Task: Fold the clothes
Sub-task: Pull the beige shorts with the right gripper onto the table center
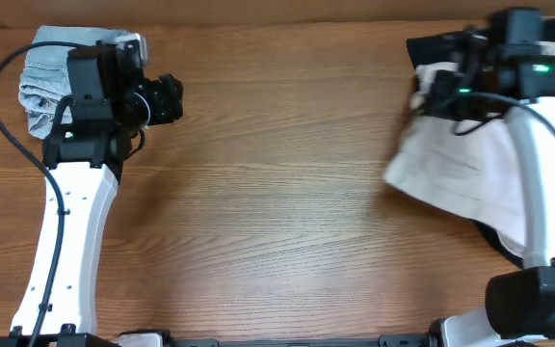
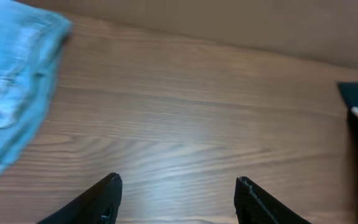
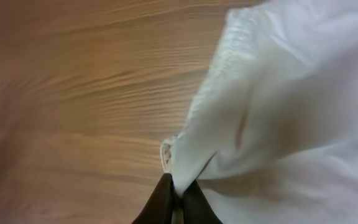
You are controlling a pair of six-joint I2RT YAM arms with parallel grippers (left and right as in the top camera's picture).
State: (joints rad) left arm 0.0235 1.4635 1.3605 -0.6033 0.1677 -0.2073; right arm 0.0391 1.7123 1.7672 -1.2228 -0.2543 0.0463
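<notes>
Since the white garment [image 1: 446,164], well apart from the folded jeans [image 1: 44,82], is light and floppy, my right end effector [image 3: 178,194] pinches its edge; my left end effector [image 2: 176,193] gapes, unloaded, beside the jeans.

Arms: two, left arm [image 1: 70,241] and right arm [image 1: 540,183]
Grippers: two (one per arm), left gripper [image 2: 178,184] and right gripper [image 3: 178,190]
Garments: three, one blue garment [image 1: 39,82], one white garment [image 1: 451,164] and one black garment
Surface: one, wooden surface [image 1: 277,193]
</notes>
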